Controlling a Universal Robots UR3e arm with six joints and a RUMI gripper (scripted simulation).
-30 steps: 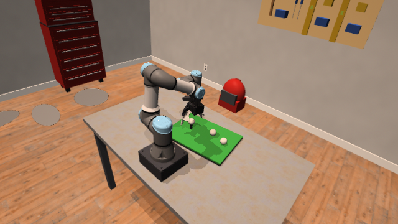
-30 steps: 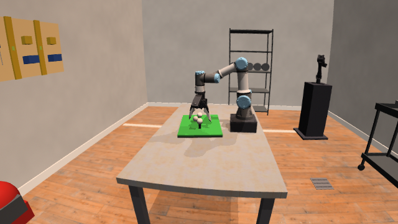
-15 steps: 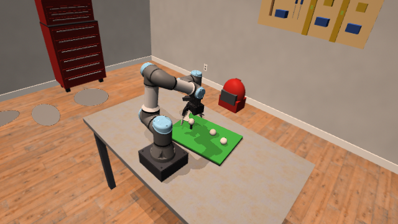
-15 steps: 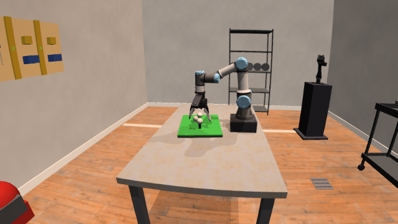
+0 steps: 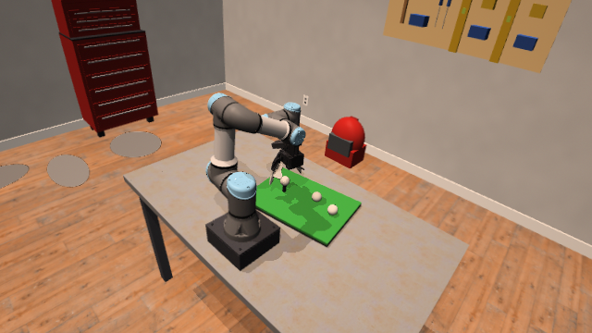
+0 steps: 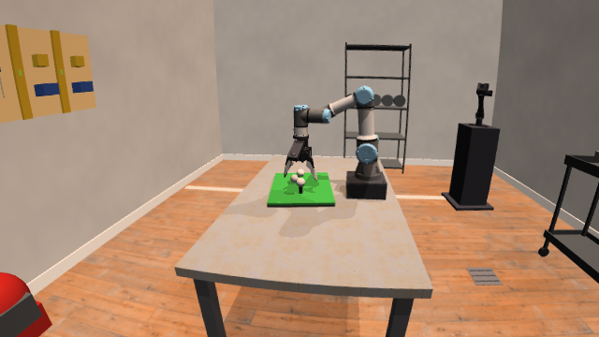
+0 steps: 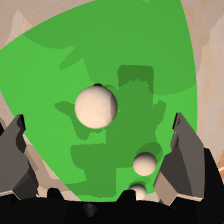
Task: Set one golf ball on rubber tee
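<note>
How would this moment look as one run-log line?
gripper: open, empty | golf ball: on rubber tee | two balls: loose on green mat

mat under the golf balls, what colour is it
Bright green mat, clearest in the top view.

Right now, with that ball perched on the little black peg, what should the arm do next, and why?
Probably lift straight up and away. One golf ball sits on the rubber tee, and the gripper has its jaws wide apart on either side, holding nothing. A sideways move might knock the ball off.
</note>
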